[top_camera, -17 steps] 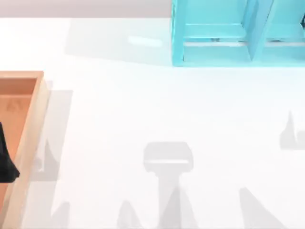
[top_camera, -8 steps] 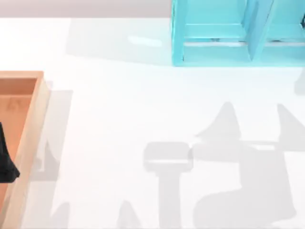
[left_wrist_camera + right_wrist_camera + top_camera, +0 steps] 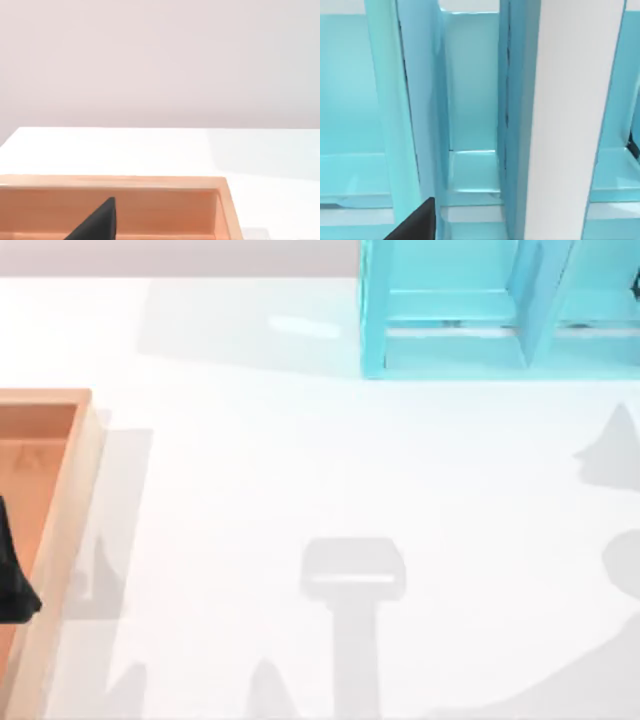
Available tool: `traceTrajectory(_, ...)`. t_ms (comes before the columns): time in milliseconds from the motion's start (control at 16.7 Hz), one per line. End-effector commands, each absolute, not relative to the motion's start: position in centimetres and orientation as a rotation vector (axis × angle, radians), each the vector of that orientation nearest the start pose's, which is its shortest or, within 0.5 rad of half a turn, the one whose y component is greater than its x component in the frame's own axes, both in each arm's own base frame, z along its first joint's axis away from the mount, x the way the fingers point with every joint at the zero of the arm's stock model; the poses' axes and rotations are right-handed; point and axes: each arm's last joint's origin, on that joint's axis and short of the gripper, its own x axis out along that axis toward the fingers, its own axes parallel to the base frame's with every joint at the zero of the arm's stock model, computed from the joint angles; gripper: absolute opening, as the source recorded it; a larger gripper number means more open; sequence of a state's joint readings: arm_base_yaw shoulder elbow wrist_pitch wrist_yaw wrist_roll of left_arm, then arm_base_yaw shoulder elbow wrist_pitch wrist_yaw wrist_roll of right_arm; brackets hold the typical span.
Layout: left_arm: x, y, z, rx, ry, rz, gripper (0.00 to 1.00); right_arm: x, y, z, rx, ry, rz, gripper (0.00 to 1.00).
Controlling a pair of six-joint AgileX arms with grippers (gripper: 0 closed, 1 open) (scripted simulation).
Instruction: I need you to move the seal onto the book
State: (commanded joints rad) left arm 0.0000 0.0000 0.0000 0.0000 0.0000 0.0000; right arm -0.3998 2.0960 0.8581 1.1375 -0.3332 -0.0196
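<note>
**Item 1.** Table (image 3: 300,460): white, w/ grey shadows along near edge and at right edge.

**Item 2.** Wooden tray (image 3: 70,500): open-topped, light-brown rim, orange-brown inside. Sits at table's left edge, running from near edge to approx. mid-depth. Left wrist view looks along the tray floor to its far wall (image 3: 150,182) and the bare table beyond.

**Item 3.** Left gripper (image 3: 12,575): dark shape over the tray interior, at table's left edge. A dark wedge tip (image 3: 97,222) of it is in left wrist view, above the tray floor. Grip state: cannot tell. Nothing seen held or touched.

**Item 4.** Right gripper (image 3: 417,222): dark wedge tip only, close in front of shelf unit. Grip state: cannot tell. Nothing seen held.

**Item 5.** Teal shelf unit (image 3: 450,340): at table's far edge, right half, w/ upright dividers. In right wrist view its compartments (image 3: 470,100) are close up, w/ a broad white upright panel (image 3: 570,120) between teal walls.

**Item 6.** Seal, book: place cannot be told.
</note>
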Motion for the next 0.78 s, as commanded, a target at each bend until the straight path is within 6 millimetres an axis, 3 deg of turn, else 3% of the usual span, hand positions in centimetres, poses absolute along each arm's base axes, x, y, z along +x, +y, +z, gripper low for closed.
traceTrajectory(180,10.6,-0.1,16.0,0.000,0.000,0.000,1.00,36.9,-14.6,9.1,0.004,0.102,-0.038,1.00)
traceTrajectory(540,10.6,-0.1,16.0,0.000,0.000,0.000,1.00,37.0,-14.4,9.0,0.006,0.107,-0.035,1.00)
traceTrajectory(780,10.6,-0.1,16.0,0.000,0.000,0.000,1.00,39.3,-14.7,8.8,0.004,0.104,-0.038,1.00)
